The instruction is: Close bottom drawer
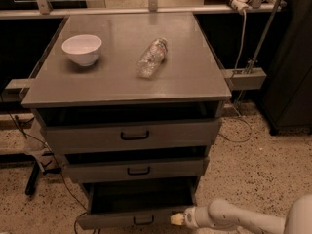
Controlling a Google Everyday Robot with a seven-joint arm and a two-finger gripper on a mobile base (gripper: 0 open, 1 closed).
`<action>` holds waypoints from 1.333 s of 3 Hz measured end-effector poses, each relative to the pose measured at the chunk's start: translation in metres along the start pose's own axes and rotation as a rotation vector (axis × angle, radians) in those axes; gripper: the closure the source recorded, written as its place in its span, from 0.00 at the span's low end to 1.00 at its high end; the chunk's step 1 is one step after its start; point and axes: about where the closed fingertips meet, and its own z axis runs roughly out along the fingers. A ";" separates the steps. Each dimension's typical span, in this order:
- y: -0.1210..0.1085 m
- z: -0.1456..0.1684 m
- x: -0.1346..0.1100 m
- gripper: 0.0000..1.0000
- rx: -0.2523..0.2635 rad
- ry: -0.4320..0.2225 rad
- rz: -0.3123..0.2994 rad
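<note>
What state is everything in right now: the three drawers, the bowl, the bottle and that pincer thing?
bottom drawer: pulled out, open.
middle drawer: pushed in much further; cannot tell if fully shut.
top drawer: the same, mostly in.
bowl: upright on the cabinet top, looks empty.
bottle: lying on its side on the cabinet top.
pincer: low down, at the right end of the bottom drawer's front.
</note>
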 end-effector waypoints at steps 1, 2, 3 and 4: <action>0.011 0.004 0.000 1.00 0.010 0.079 -0.082; 0.028 0.004 -0.002 1.00 0.002 0.205 -0.209; 0.033 0.003 0.000 1.00 -0.001 0.268 -0.258; 0.034 0.003 0.001 0.81 -0.002 0.269 -0.259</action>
